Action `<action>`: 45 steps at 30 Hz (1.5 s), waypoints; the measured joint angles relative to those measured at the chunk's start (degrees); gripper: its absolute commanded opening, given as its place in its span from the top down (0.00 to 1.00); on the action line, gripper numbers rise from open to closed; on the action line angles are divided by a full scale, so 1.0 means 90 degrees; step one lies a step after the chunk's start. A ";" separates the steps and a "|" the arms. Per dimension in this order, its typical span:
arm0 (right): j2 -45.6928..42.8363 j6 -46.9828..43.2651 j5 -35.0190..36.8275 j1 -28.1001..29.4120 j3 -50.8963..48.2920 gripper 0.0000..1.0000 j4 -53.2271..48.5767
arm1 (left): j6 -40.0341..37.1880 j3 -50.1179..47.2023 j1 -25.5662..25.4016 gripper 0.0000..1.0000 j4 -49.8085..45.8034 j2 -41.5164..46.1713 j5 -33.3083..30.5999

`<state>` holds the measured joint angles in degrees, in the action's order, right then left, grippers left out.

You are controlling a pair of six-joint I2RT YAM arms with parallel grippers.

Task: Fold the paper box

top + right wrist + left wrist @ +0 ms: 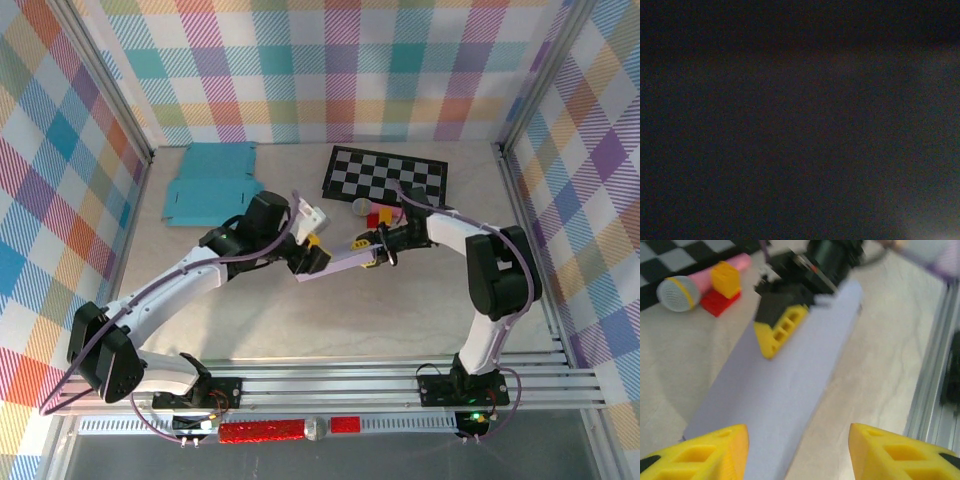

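The paper box (pixel 340 262) is a flat lavender strip held up by my right gripper above the middle of the table between my two grippers. In the left wrist view the paper box (pixel 785 385) runs away from the camera, and its near end lies under my left gripper (pixel 797 452). That gripper's yellow fingertips (pixel 715 450) stand well apart and grip nothing. My left gripper (pixel 310 255) sits at the strip's left end. My right gripper (pixel 368 245) is at the far end, with one yellow finger (pixel 780 332) pressed on top of the paper. The right wrist view is dark.
A teal flat box blank (pixel 210 183) lies at the back left, and a checkerboard mat (pixel 385 175) at the back centre. A pink toy microphone (pixel 690 287) and red and yellow bricks (pixel 722 287) lie beside the mat. An aluminium rail (pixel 935 375) borders the table.
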<state>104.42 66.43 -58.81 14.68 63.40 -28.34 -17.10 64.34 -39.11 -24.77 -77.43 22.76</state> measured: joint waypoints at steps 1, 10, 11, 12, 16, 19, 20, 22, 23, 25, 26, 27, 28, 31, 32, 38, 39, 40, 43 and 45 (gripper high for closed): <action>0.0000 0.0061 -0.0075 -0.0068 -0.0010 0.71 -0.0158 | -0.0306 0.0097 -0.0095 0.44 -0.0189 -0.0058 -0.0032; 0.0051 0.0240 -0.0542 -0.0391 -0.0209 0.72 -0.0942 | -0.2215 0.0342 -0.0430 0.33 -0.0913 -0.0267 -0.0223; 0.0087 0.0243 -0.0590 -0.0406 -0.0223 0.72 -0.0986 | -0.2331 0.0342 -0.0435 0.30 -0.0923 -0.0289 -0.0277; 0.0117 0.0240 -0.0639 -0.0418 -0.0240 0.72 -0.1018 | -0.2441 0.0342 -0.0440 0.28 -0.0923 -0.0328 -0.0342; 0.0160 0.0243 -0.0799 -0.0430 -0.0372 0.72 -0.1127 | -0.2742 0.0287 -0.0442 0.28 -0.0882 -0.0503 -0.0539; 0.0206 0.0248 -0.0940 -0.0430 -0.0505 0.72 -0.1166 | -0.2902 0.0211 -0.0444 0.29 -0.0886 -0.0529 -0.0551; 0.0214 0.0272 -0.0986 -0.0430 -0.0554 0.72 -0.1168 | -0.2939 0.0211 -0.0444 0.29 -0.0882 -0.0561 -0.0561; 0.0214 0.0403 -0.1076 -0.0430 -0.0675 0.71 -0.1146 | -0.3038 0.0214 -0.0444 0.29 -0.0886 -0.0682 -0.0617; 0.0214 0.0476 -0.1107 -0.0430 -0.0724 0.70 -0.1139 | -0.3067 0.0214 -0.0444 0.29 -0.0886 -0.0750 -0.0641; 0.0214 0.0639 -0.1171 -0.0435 -0.0814 0.69 -0.1124 | -0.3143 0.0214 -0.0449 0.29 -0.0891 -0.0899 -0.0665; 0.0214 0.0729 -0.1202 -0.0449 -0.0857 0.69 -0.1100 | -0.3179 0.0214 -0.0452 0.29 -0.0896 -0.0947 -0.0665; 0.0214 0.0806 -0.1222 -0.0481 -0.0899 0.68 -0.1076 | -0.3215 0.0214 -0.0461 0.29 -0.0903 -0.1008 -0.0663; 0.0214 0.0899 -0.1241 -0.0520 -0.0935 0.68 -0.1069 | -0.3242 0.0219 -0.0474 0.29 -0.0903 -0.1061 -0.0663; 0.0214 0.1127 -0.1263 -0.0597 -0.0981 0.66 -0.1027 | -0.3330 0.0255 -0.0486 0.29 -0.0901 -0.1207 -0.0661; 0.0214 0.1188 -0.1226 -0.0597 -0.0981 0.65 -0.1013 | -0.3356 0.0270 -0.0486 0.29 -0.0896 -0.1243 -0.0663; 0.0255 0.1416 -0.0614 -0.0695 -0.1056 0.51 -0.1052 | -0.3366 0.0580 -0.0486 0.35 -0.0843 -0.1712 -0.0787; 0.0253 0.1430 -0.0556 -0.0724 -0.1056 0.46 -0.1069 | -0.3354 0.0624 -0.0486 0.37 -0.0833 -0.1775 -0.0816; 0.0250 0.1430 -0.0520 -0.0746 -0.1056 0.43 -0.1088 | -0.3330 0.0665 -0.0486 0.38 -0.0833 -0.1834 -0.0831; 0.0180 0.1394 -0.0226 -0.0852 -0.1030 0.34 -0.1253 | -0.3259 0.0770 -0.0486 0.38 -0.0826 -0.1940 -0.0828; 0.0129 0.1348 0.0049 -0.1003 -0.0950 0.31 -0.1447 | -0.3235 0.0794 -0.0486 0.39 -0.0828 -0.1948 -0.0828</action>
<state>105.58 78.56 -58.37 5.65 54.85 -41.36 -46.22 71.48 -43.48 -32.23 -94.96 15.31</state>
